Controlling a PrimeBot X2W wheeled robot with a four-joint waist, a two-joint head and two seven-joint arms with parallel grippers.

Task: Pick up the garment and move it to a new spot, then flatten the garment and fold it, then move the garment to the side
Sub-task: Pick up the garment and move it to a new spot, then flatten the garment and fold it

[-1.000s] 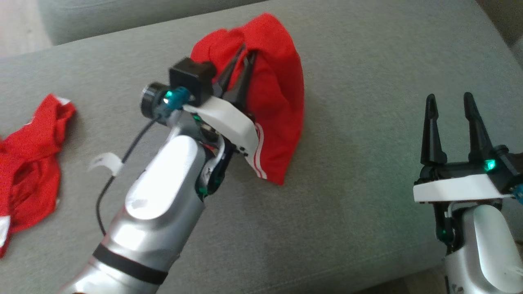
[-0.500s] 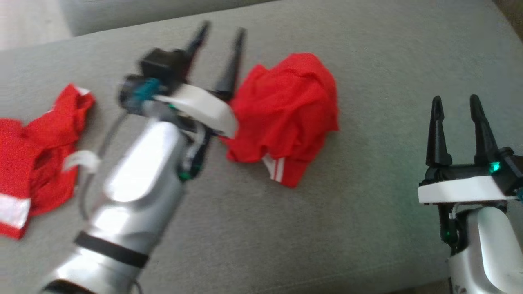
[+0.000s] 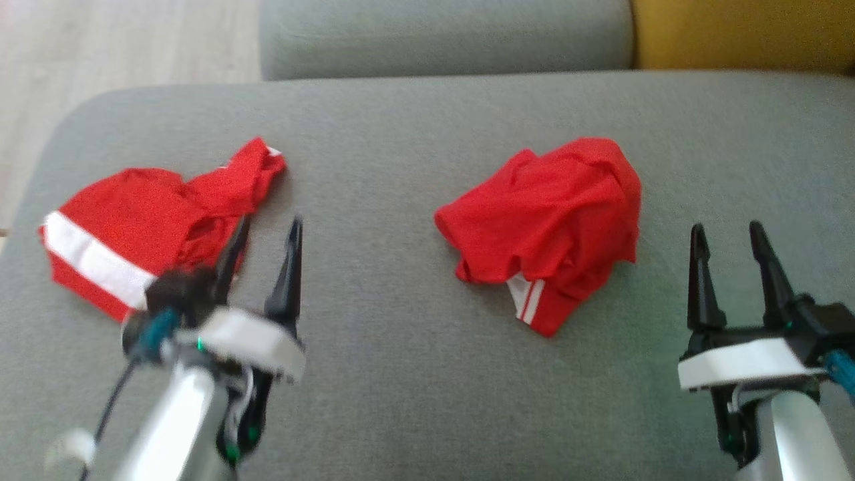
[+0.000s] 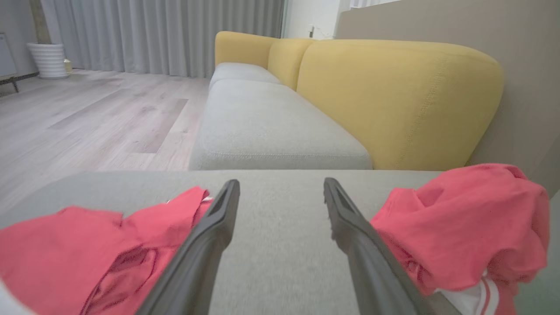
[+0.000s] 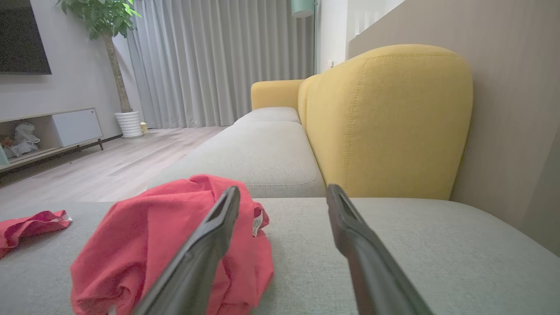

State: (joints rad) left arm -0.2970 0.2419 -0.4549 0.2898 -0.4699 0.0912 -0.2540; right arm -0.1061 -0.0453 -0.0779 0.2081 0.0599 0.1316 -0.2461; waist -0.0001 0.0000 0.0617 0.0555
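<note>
The garment (image 3: 548, 227) is red with thin white stripes and lies crumpled in a heap on the grey sofa seat (image 3: 401, 374), right of the middle. My left gripper (image 3: 270, 224) hangs open and empty to the garment's left, well apart from it. In the left wrist view the garment (image 4: 463, 227) sits just right of my open left gripper (image 4: 281, 183). My right gripper (image 3: 727, 230) is open at the lower right, a short way from the heap. From the right wrist, the garment (image 5: 166, 245) lies behind the left finger of that open gripper (image 5: 282, 190).
A second red garment with a white band (image 3: 147, 220) lies on the seat's left part, just beyond my left fingertips. A yellow backrest (image 4: 393, 100) stands at the far right. Another grey seat cushion (image 3: 441, 33) lies beyond, wooden floor (image 3: 120, 47) to the left.
My left gripper opened, let go of the garment and drew back to the lower left. The garment settled into a heap on the seat. The head camera has shifted.
</note>
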